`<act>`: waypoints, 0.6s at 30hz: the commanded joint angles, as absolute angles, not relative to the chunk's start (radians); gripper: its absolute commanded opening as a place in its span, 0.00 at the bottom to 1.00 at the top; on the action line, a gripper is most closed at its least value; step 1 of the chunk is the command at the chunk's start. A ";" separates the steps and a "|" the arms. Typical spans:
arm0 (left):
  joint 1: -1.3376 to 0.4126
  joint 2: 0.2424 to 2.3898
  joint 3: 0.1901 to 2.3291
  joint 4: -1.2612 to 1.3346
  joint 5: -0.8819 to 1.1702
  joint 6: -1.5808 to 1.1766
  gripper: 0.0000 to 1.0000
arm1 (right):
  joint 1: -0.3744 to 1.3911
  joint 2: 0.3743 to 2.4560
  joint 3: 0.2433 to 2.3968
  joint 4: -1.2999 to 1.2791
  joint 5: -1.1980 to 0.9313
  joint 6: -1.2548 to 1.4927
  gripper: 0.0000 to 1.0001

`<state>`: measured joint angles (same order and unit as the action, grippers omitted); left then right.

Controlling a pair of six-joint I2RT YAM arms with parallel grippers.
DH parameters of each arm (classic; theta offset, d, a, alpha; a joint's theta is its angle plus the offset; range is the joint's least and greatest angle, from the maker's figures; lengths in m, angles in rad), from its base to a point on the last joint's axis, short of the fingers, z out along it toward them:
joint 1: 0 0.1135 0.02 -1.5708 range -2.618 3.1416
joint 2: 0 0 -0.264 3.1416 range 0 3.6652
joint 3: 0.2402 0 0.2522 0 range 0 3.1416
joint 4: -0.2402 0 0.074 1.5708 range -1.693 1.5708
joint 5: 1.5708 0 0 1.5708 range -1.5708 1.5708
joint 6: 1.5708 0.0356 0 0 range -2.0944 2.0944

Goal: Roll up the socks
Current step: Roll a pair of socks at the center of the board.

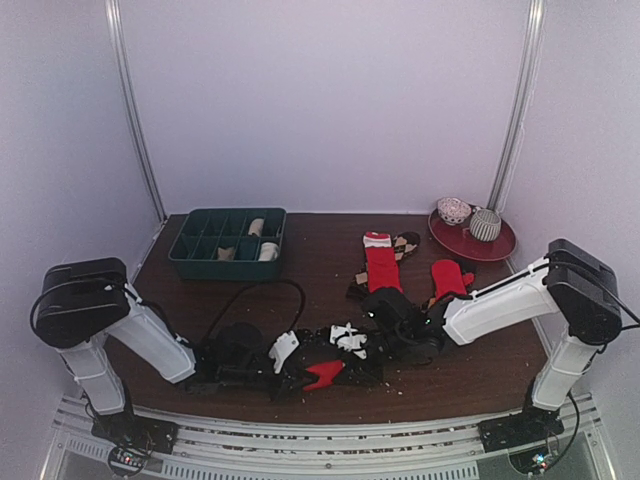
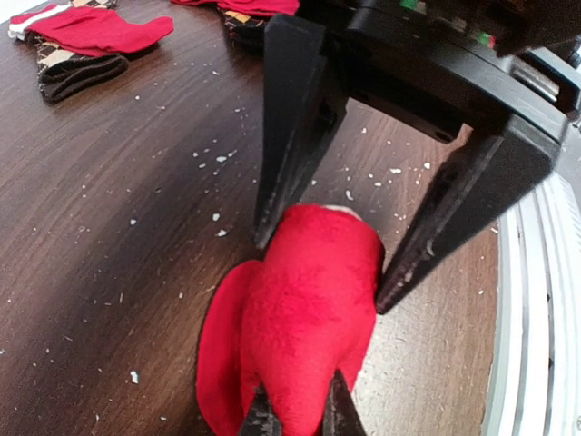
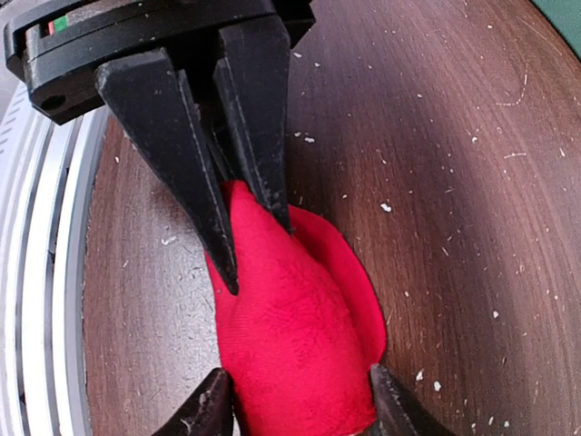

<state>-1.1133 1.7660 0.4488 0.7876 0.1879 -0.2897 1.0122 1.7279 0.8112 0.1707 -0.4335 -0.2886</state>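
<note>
Specks of white debris [image 2: 221,232] are scattered over the dark wooden surface [image 2: 109,254]; red and diamond-patterned socks [image 1: 382,268] are spread behind. The bunched red fabric sock [image 2: 309,309] is pinched by the closed left tool [image 2: 298,416] and clasped by the half-spread right tool [image 3: 300,409].

- From above, you see only a sliver of the red sock [image 1: 325,374].
- Its near end runs off both wrist views.
- You can't tell whether the right gripper [image 3: 300,413] squeezes or merely flanks it.
- What sits in the green tray [image 1: 215,270] is too small to identify.
</note>
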 commanded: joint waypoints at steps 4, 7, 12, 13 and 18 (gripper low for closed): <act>-1.120 1.826 0.424 0.542 0.186 -0.267 0.00 | 1.010 1.778 0.795 0.207 -0.492 -0.204 0.32; -1.120 1.815 0.421 0.538 0.166 -0.268 0.00 | 0.995 1.774 0.790 0.214 -0.502 -0.141 0.24; -1.120 1.721 0.396 0.552 0.053 -0.270 0.15 | 0.955 1.811 0.846 0.091 -0.550 -0.014 0.17; -1.120 1.685 0.384 0.558 0.027 -0.266 0.20 | 0.951 1.826 0.854 0.063 -0.554 0.009 0.16; -1.121 1.469 0.336 0.543 -0.101 -0.208 0.45 | 0.945 1.901 0.879 -0.073 -0.585 0.078 0.14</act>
